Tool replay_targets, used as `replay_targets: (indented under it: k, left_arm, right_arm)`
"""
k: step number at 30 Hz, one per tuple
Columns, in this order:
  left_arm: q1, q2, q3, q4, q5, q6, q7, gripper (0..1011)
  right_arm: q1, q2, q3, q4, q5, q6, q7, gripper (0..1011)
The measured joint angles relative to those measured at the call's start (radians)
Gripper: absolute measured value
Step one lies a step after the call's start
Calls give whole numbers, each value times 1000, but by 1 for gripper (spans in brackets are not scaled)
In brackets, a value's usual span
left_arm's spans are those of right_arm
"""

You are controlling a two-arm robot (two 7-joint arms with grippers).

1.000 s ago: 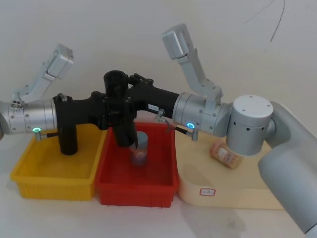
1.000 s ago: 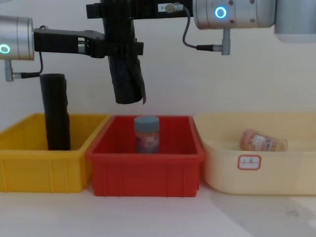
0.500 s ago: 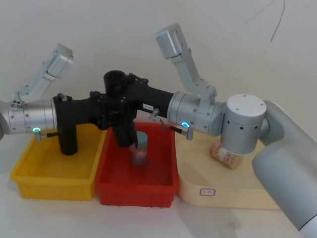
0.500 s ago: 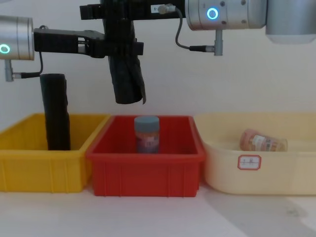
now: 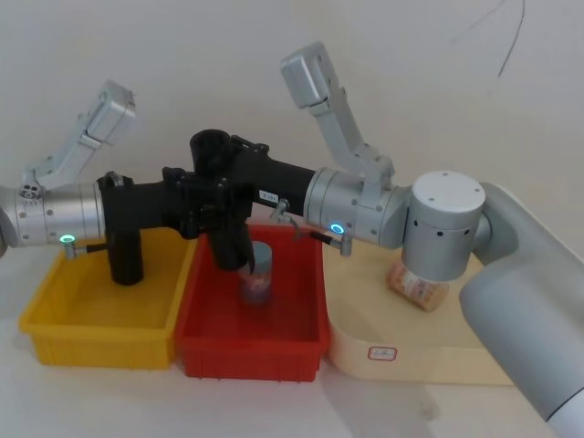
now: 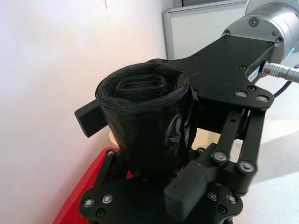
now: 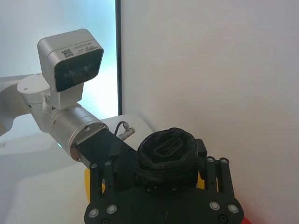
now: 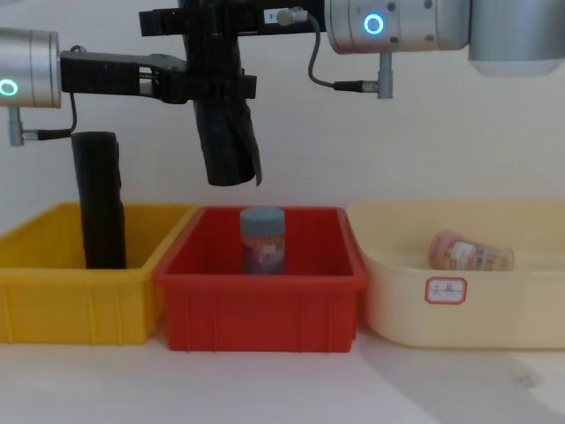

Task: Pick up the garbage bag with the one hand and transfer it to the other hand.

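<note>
2 end effectors at upper centre | left end effector (image 8: 207, 84) clenched on black glossy garbage bag roll (image 8: 228, 146), right end effector starting to close around it | pickup done; left release pending

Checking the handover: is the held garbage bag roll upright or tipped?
Upright. The garbage bag hangs near vertical above the red bin, with the left gripper and the right gripper both at its upper part.

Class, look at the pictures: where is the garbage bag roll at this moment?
The garbage bag hangs upright in mid-air above the red bin, at centre-left of the chest view, between the left gripper and the right gripper.
</note>
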Motion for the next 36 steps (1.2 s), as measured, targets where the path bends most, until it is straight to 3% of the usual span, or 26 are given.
replay_targets:
  k: [11,28,36]
  left_arm:
    - [0,0,0,0,0,0,-1,463]
    - [0,0,0,0,0,0,-1,463]
    - [0,0,0,0,0,0,-1,463]
  right_arm:
    - [2,-2,-2,4,-2,-2,0,636]
    - [4,-4,-3,6,-4,-2,1,510]
    - [4,-4,-3,6,-4,-2,1,507]
